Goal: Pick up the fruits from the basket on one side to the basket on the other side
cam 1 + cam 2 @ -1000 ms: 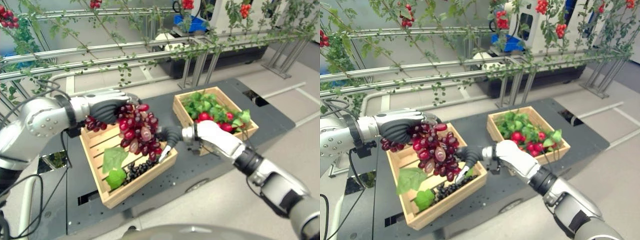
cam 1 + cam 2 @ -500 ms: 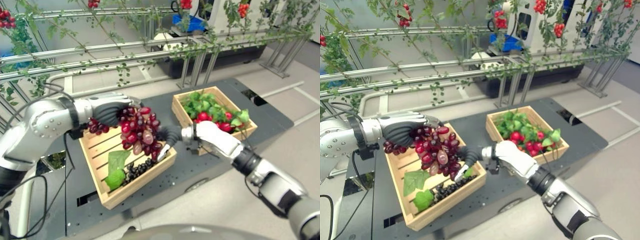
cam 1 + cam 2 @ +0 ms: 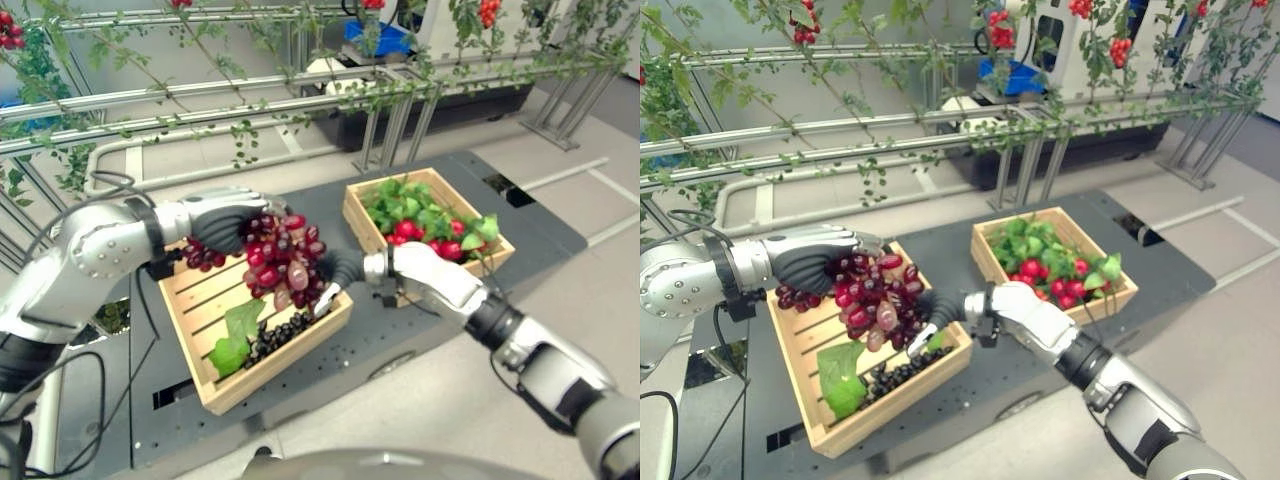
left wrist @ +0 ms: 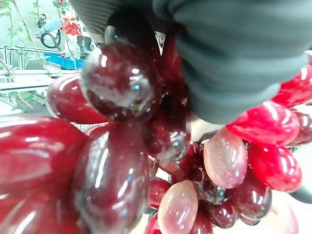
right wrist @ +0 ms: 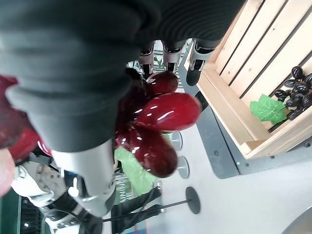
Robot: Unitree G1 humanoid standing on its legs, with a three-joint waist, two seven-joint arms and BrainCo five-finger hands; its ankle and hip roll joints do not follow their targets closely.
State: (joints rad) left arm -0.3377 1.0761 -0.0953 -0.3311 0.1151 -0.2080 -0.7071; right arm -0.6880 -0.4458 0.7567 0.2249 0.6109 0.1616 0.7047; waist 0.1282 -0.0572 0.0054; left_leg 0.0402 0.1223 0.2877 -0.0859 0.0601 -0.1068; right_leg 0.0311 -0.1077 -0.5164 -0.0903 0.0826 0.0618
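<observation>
Left hand [image 3: 222, 222] curled round top of red grape bunch [image 3: 285, 262]; fingertips buried among grapes. Bunch hangs below hand, above left basket [image 3: 213, 302]. Right hand [image 3: 340, 268] against bunch's lower side, fingers behind grapes, grip unreadable. Black grapes [image 3: 283, 335], green leaf [image 3: 236, 320] lie beneath in basket. Right basket [image 3: 372, 234] beyond right hand, holding red fruit with leaves.

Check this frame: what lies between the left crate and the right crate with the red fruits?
In the left eye view, the right hand crosses the bare dark platform between the left crate and the right crate, meeting the red grape bunch.
</observation>
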